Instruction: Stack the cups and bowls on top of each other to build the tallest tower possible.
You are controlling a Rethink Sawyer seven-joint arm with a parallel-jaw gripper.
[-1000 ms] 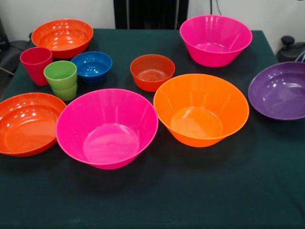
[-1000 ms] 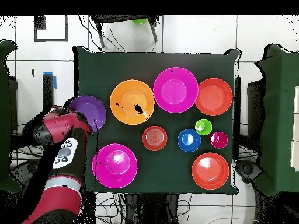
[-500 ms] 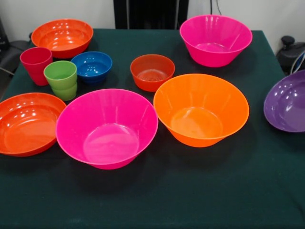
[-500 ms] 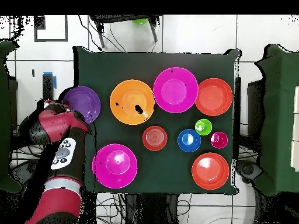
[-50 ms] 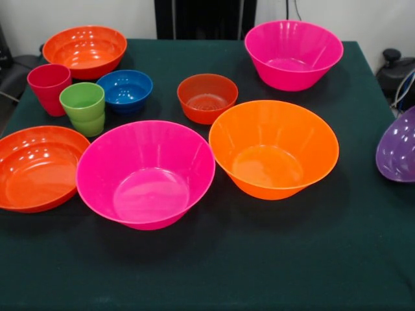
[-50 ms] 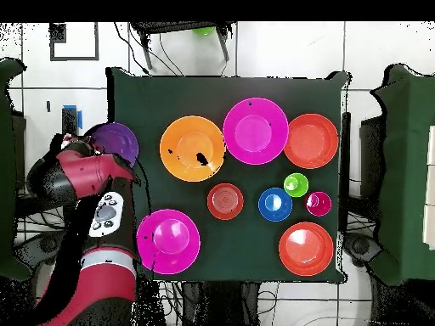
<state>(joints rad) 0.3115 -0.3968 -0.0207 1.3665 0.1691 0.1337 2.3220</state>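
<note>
While the purple bowl hangs tilted at the desk edge w/ other bowls well apart, hand prob. under the arm, grip unclear.

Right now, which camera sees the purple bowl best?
The overhead view: the purple bowl shows most of its round shape at the table's edge, beside the red arm. The front view shows only a tilted part, cut off at the right edge.
</note>
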